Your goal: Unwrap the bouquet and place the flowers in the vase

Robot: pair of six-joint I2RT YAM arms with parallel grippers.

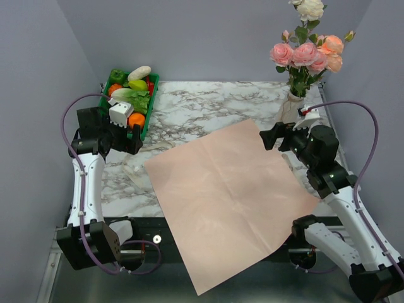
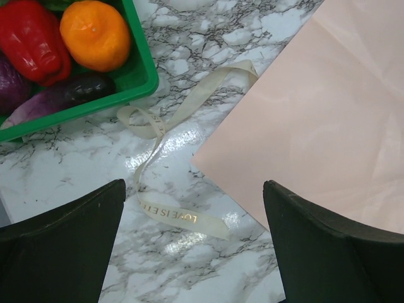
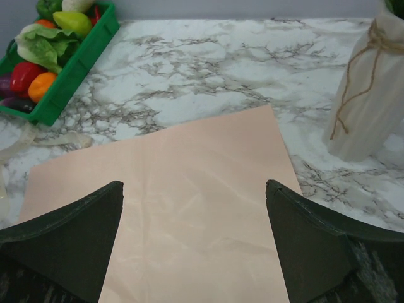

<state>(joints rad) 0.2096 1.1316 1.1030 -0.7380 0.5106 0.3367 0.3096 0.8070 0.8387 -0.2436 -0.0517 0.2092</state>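
The flowers point(image 1: 306, 53), pink, peach and white roses, stand upright in the off-white vase point(image 1: 292, 107) at the back right. No wrapped bouquet shows. Its salmon-pink paper point(image 1: 221, 196) lies flat and unfolded across the table's middle, overhanging the near edge. A cream ribbon point(image 2: 180, 216) lies loose on the marble beside the paper's left corner. My left gripper point(image 2: 192, 246) hangs open over the ribbon, holding nothing. Above the paper point(image 3: 189, 189), my right gripper point(image 3: 194, 240) is open and empty, with the vase point(image 3: 369, 95) just to its right.
A green tray point(image 1: 153, 101) of vegetables sits at the back left, close to my left gripper point(image 1: 129, 136). In the left wrist view the tray's rim point(image 2: 136, 82) is near the ribbon. Grey walls close in both sides and the back.
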